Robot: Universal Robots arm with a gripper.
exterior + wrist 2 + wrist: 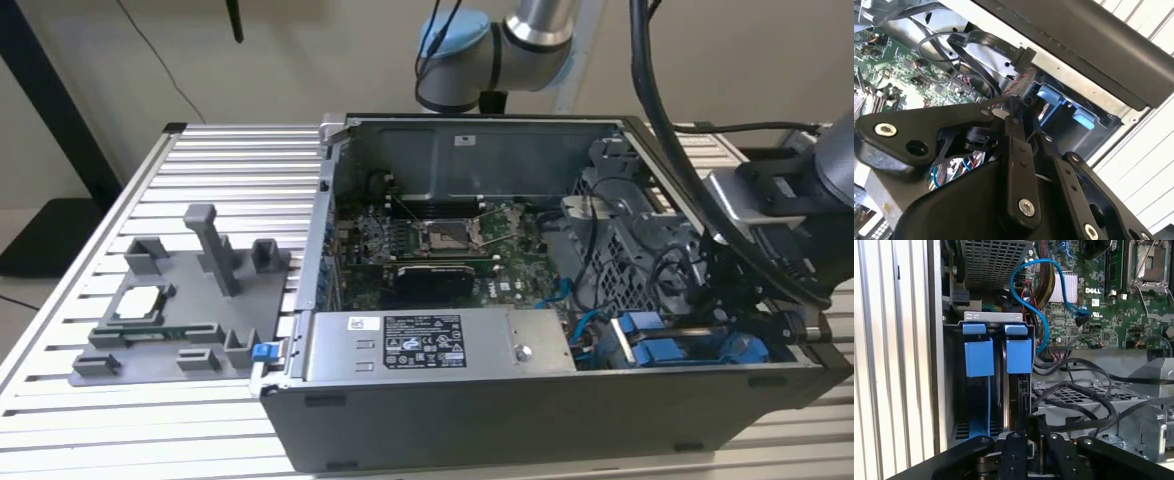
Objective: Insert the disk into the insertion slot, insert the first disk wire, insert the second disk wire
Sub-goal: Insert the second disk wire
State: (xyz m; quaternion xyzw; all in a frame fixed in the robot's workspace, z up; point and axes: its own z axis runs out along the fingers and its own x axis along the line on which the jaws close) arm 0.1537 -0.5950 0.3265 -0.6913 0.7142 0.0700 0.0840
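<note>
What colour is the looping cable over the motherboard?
The cable is bright blue, best in the first wrist view.

Robotics lab bench.
Seen: slotted aluminium table (134,425), opened PC case (534,425), grey fixture tray (180,305), robot arm (527,35) overhead.

In the exterior view we see a dark grey case (534,420) on a silver, ribbed desk (200,160). At nine o'clock from the case sits a plain grey fixture (187,300). Inside the case, the board (454,235) is green and the power-supply box (441,345) is pale grey with a white label. In the first wrist view the disk (1019,356) shows a bright blue carrier, a blue cable (1044,332) loops beside black cables (1079,395), and the pincer (1030,432) is black.
</note>
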